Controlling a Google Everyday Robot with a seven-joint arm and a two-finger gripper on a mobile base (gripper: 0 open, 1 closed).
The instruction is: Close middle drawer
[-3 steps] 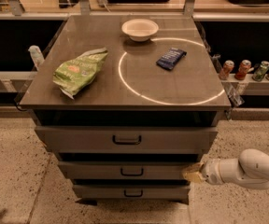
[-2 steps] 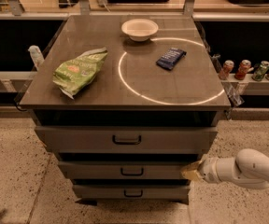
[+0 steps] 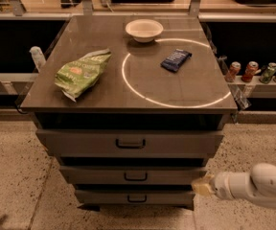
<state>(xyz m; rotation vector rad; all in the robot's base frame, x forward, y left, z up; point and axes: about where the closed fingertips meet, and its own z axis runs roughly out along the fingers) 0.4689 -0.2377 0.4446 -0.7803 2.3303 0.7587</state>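
The grey cabinet has three drawers. The middle drawer (image 3: 133,175) has a shallow flat front with a small dark loop handle (image 3: 135,177) at its centre, and it stands out a little from the cabinet body. The taller top drawer (image 3: 128,143) sits above it and the smallest drawer (image 3: 135,197) below. My gripper (image 3: 200,186) comes in from the lower right on a white arm (image 3: 255,185). Its tan tip is at the right end of the middle drawer's front, touching or nearly touching it.
On the cabinet top (image 3: 104,92) lie a green chip bag (image 3: 82,72), a white bowl (image 3: 144,29) and a dark blue snack bar (image 3: 176,60) inside a white circle. Several drink cans (image 3: 258,72) stand on a shelf at the right. Speckled floor (image 3: 13,176) surrounds the cabinet.
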